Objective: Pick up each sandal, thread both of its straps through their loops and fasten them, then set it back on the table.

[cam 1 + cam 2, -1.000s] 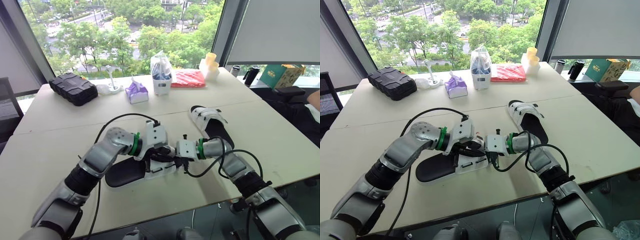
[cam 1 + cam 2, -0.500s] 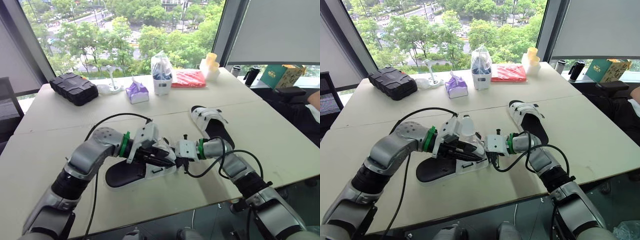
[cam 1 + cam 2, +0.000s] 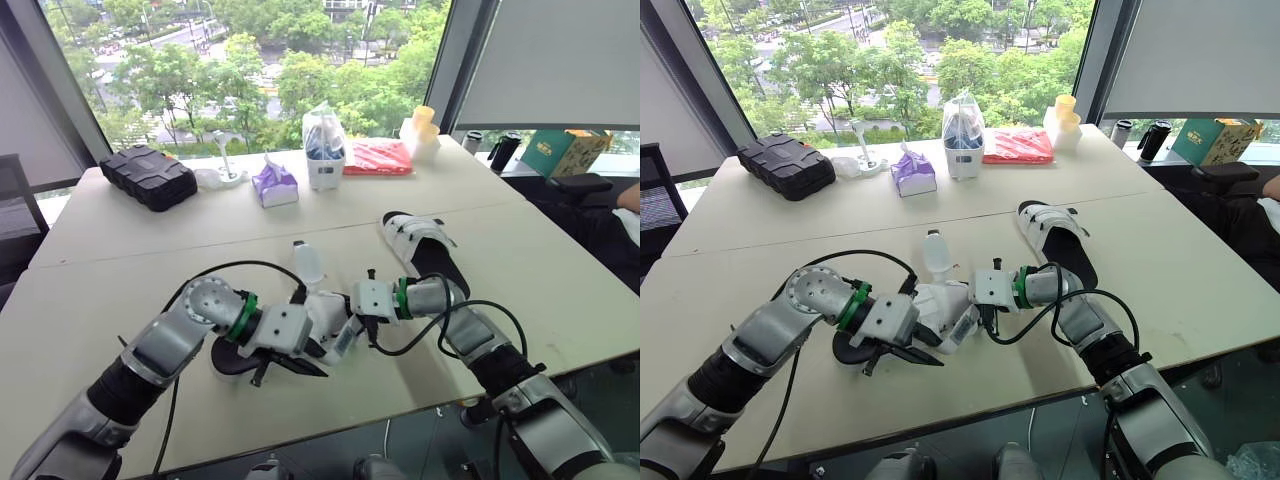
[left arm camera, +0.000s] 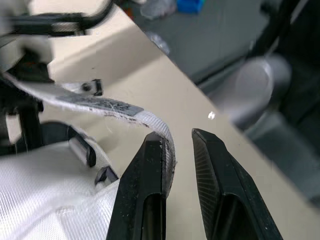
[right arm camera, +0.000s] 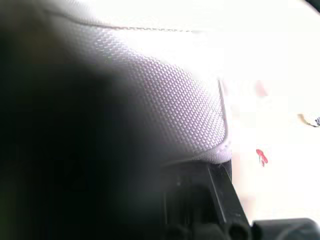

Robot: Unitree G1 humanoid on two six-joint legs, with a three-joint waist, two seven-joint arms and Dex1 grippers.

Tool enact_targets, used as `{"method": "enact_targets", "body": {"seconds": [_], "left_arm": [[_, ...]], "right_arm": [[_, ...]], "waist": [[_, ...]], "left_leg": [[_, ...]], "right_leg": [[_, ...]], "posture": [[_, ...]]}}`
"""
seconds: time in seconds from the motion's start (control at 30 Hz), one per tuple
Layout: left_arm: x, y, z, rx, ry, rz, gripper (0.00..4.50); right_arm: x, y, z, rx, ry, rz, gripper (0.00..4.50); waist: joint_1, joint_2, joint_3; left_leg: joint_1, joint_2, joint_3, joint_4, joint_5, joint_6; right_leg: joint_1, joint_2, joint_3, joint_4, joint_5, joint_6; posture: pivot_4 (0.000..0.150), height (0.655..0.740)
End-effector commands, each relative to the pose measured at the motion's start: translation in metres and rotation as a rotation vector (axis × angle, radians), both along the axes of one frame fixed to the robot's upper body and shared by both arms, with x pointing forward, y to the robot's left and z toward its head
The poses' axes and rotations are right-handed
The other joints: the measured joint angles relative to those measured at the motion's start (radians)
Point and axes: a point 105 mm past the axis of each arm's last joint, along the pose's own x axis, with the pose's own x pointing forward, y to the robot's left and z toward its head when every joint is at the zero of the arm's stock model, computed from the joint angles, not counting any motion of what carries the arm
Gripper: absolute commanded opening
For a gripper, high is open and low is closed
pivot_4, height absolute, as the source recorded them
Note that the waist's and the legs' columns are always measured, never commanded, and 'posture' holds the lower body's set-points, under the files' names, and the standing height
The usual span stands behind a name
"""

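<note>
Jaws of my left gripper (image 4: 178,135) stand slightly apart, the loose strap (image 4: 95,102) end brushing one finger (image 4: 149,172), unclamped. The right gripper (image 3: 366,322) sits against the near sandal (image 3: 322,312) on the table (image 3: 120,250); its grip I can't tell. I judge this strap unthreaded, and the far sandal (image 3: 420,245) waits.
</note>
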Motion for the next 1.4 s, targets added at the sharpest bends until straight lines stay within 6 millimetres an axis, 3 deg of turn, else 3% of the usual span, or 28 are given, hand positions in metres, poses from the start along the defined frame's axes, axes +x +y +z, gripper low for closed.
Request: {"method": "enact_targets", "body": {"seconds": [0.03,0.4,0.67,0.9,1.07,1.2,1.3,1.4], "left_arm": [[-0.005,-0.001,-0.006,0.017,-0.083,-0.086,0.83],[-0.012,0.004,-0.011,0.016,-0.142,-0.154,0.83],[-0.037,0.016,-0.005,0.044,0.014,-0.187,0.83],[-0.048,0.023,-0.005,0.072,0.076,-0.193,0.83],[-0.032,0.01,0.033,-0.163,0.25,0.015,0.83],[-0.02,0.023,0.051,-0.208,0.428,0.19,0.83],[-0.025,0.031,0.049,-0.193,0.607,0.291,0.83],[-0.026,0.035,0.033,-0.179,0.72,0.424,0.83]], "right_arm": [[-0.001,-0.01,-0.012,-0.047,0.036,-0.035,0.0],[-0.001,-0.01,-0.013,-0.05,0.039,-0.036,0.0],[0.0,-0.01,-0.013,-0.052,0.036,-0.033,0.0],[0.001,-0.009,-0.012,-0.053,0.034,-0.031,0.0],[0.001,-0.009,-0.012,-0.051,0.034,-0.033,0.0],[0.001,-0.01,-0.013,-0.053,0.034,-0.034,0.0],[0.001,-0.01,-0.013,-0.056,0.034,-0.032,0.0],[0.001,-0.01,-0.012,-0.058,0.033,-0.03,0.0]], "waist": [[0.0,0.0,0.0],[0.0,0.0,0.0],[-0.001,0.0,0.0],[-0.001,0.0,0.0],[0.0,0.0,0.0],[-0.003,0.0,0.0],[-0.005,0.0,0.0],[-0.004,0.0,0.0]], "left_leg": [[0.0,0.0,0.0,0.0,0.0,0.0],[-0.001,0.0,0.0,-0.001,0.0,0.0],[-0.001,0.0,0.0,-0.001,0.0,0.0],[-0.001,0.0,0.0,0.0,0.0,0.0],[-0.001,0.0,0.0,0.0,0.0,0.0],[-0.001,0.001,0.0,0.001,0.0,0.0],[-0.001,0.001,0.0,0.0,0.0,0.0],[0.0,0.001,0.0,0.001,0.0,0.0]], "right_leg": [[0.0,0.0,0.0,0.0,0.0,0.0],[-0.001,-0.001,0.0,0.0,0.0,0.0],[-0.001,0.0,-0.001,0.0,0.0,0.0],[-0.001,0.001,-0.001,0.0,0.0,0.0],[-0.001,0.004,-0.001,0.001,0.0,0.0],[0.0,0.005,-0.002,0.001,0.0,0.001],[-0.001,0.006,-0.002,0.002,0.0,0.002],[0.0,0.006,-0.002,0.002,0.0,0.002]], "posture": [[0.15,0.74],[0.15,0.74],[0.15,0.74],[0.15,0.74],[0.15,0.74],[0.15,0.74],[0.15,0.74],[0.15,0.74]]}}
